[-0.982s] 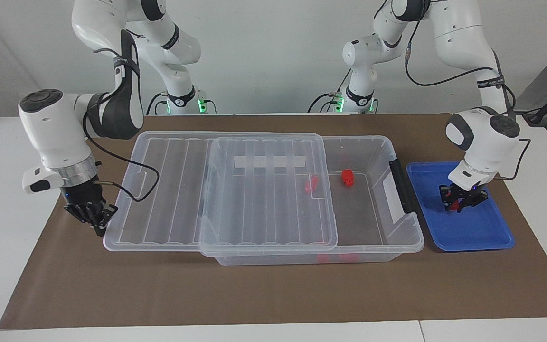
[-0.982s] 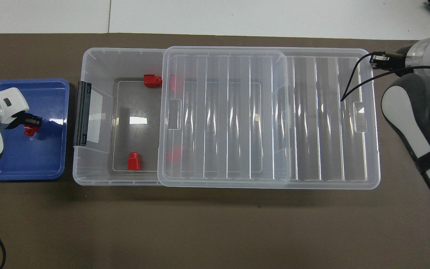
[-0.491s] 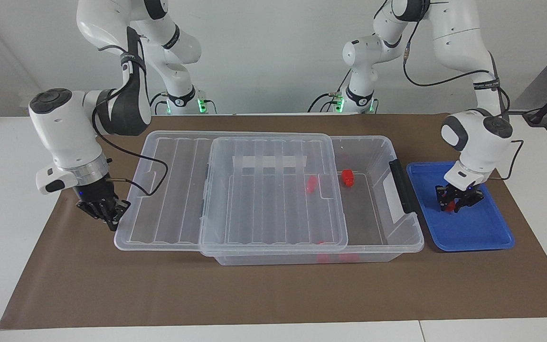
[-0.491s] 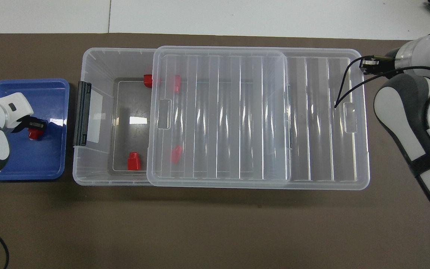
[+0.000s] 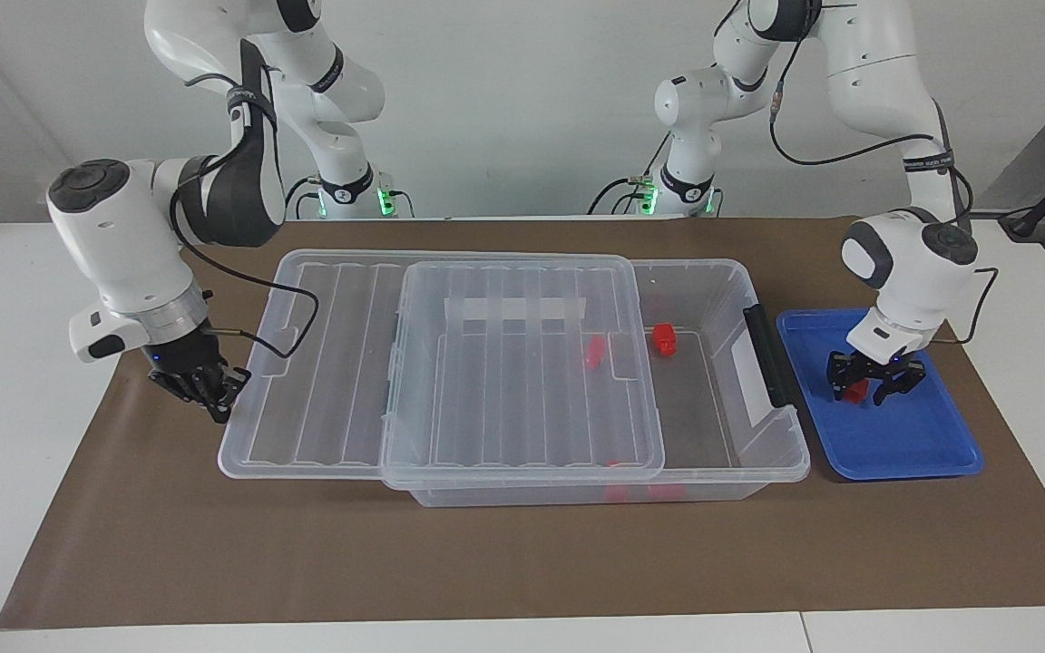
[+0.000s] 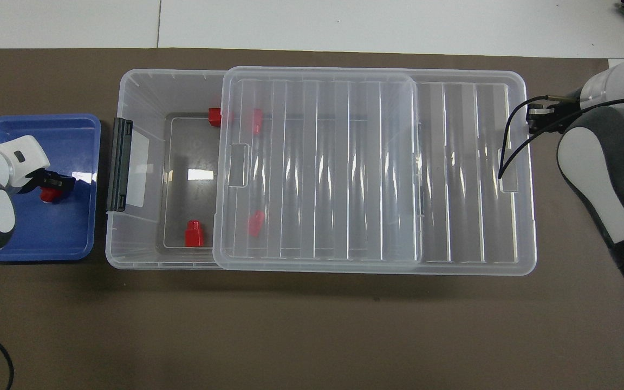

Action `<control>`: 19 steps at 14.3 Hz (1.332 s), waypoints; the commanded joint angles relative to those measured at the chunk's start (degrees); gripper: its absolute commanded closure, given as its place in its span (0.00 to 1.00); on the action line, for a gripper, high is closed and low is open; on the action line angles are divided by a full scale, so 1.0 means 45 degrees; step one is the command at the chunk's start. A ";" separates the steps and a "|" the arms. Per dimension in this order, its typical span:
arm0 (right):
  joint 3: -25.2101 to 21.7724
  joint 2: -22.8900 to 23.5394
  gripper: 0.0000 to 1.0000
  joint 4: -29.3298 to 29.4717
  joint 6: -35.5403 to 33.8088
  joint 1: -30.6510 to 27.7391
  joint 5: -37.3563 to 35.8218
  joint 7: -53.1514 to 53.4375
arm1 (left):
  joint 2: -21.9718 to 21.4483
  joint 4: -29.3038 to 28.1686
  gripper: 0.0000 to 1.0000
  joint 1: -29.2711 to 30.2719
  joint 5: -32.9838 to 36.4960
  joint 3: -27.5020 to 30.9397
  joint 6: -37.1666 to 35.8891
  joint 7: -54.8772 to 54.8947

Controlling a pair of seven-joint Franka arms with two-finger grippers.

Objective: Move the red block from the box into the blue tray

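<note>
The right gripper [image 5: 214, 395] stands with fingertips together beside the ribbed lid [image 5: 504, 363], which half covers the clear box [image 5: 731, 381]. Toward the left arm's end, the left gripper [image 5: 869, 390] straddles the red block [image 5: 856, 390] in the blue tray [image 5: 903, 444], fingers parted around it.

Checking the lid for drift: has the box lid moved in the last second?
Yes. The lid has slid along the box toward the black handle, covering more of the opening.

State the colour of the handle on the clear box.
Black; the handle shows best in the overhead view.
</note>
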 commanded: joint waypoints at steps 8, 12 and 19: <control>0.0183 -0.0823 1.00 -0.1422 -0.0026 0.0447 0.0000 -0.0922 | -0.1120 0.0880 0.15 -0.0077 -0.0185 -0.0069 -0.3071 -0.0052; 0.0281 -0.0902 1.00 -0.1520 -0.0221 0.0935 0.0019 -0.1389 | -0.1842 0.2204 0.05 -0.0175 -0.1003 -0.0186 -0.5703 -0.0655; 0.0301 -0.0961 1.00 -0.1734 -0.0202 0.2224 0.0039 -0.1313 | -0.3246 0.4533 0.00 -0.0839 -0.0986 -0.0244 -0.9440 -0.2178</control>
